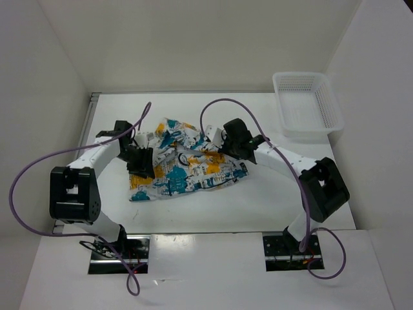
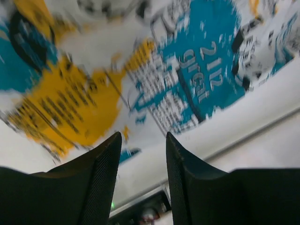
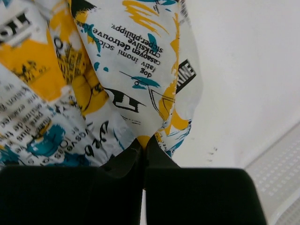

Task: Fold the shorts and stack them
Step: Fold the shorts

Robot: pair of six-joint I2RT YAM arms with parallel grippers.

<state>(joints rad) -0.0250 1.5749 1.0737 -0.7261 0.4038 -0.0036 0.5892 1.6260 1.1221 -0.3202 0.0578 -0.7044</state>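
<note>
From above, the shorts (image 1: 184, 161) lie crumpled on the middle of the bench (image 1: 258, 200) between the arms, with a white mesh basket (image 1: 306, 103) at the far right corner and white walls around. The left wrist view shows the left tool (image 2: 143, 140) partly open and empty, close over the print. In the right wrist view the right tool (image 3: 143, 145) is closed, pinching a cloth edge, so spreading before the first fold seems in hand; next, the left tool needs its own edge.

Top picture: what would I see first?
The colourful shorts, yellow and teal, lie crumpled in the middle. The right gripper pinches their edge, and the left gripper hovers open over them. A white basket sits at the far right.
</note>
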